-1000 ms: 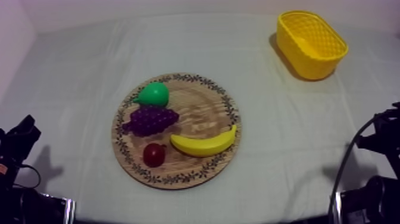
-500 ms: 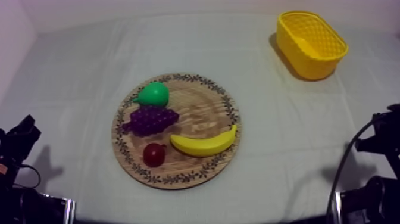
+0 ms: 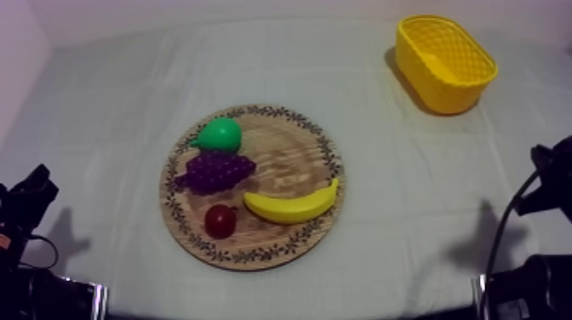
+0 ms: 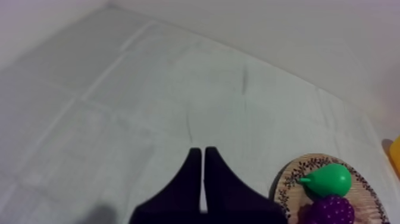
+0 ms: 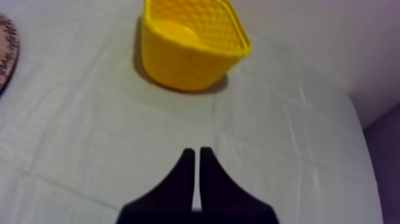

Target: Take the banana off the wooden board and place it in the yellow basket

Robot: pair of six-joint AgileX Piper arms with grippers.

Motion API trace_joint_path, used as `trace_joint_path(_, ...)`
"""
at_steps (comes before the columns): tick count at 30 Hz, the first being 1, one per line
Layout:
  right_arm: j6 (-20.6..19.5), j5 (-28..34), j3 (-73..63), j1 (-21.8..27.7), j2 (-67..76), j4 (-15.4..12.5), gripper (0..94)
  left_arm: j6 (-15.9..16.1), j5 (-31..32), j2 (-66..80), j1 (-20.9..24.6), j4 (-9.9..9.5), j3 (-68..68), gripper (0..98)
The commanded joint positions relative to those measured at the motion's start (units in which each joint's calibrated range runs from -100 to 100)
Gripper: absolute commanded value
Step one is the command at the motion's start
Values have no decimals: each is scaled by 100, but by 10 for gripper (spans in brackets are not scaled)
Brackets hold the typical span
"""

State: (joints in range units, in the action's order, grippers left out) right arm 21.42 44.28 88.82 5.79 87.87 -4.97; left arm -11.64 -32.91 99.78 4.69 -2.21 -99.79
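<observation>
The yellow banana lies on the front right of the round wooden board, beside a small red fruit. Behind them are purple grapes and a green pear. At the table's far right stands the yellow basket, with nothing visible in it. My left gripper is shut on nothing, well above the cloth to the left of the board's rim. Also shut on nothing, my right gripper points at the basket from some way in front of it.
My left arm sits at the table's lower left, my right arm at the right edge. Bare cloth lies between the board and the basket. The pear and grapes are near the left gripper's side of the board.
My right arm has risen a little at the right edge, and its shadow on the cloth has shifted. The left arm and the fruit have not moved.
</observation>
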Motion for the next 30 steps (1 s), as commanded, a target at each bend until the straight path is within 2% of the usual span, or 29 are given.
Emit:
trace_joint_path(1, 72, 39, -720, -219, -524, -97, 6, 2, 1, 5, -2, 3, 1, 1)
trace_joint_path(5, 203, 28, -1466, -575, -1267, -272, 6, 2, 1, 5, -2, 3, 1, 1)
trace_joint_path(8, 201, -31, -1995, -940, -1853, -255, 6, 0, 1, 5, -2, 3, 1, 1)
trace_joint_path(16, 36, -388, -2938, -1991, -3398, 52, 6, 0, 1, 5, -2, 3, 1, 1)
trace_joint_path(23, -151, -739, -3228, -2914, -4601, 452, 6, 2, 1, 5, -2, 3, 1, 1)
trace_joint_path(26, -247, -896, -3265, -3241, -5049, 603, 12, 2, 1, 5, -2, 3, 1, 1)
trace_joint_path(30, -276, -1054, -3294, -3557, -5609, 672, 22, 2, 1, 5, -2, 3, 1, 1)
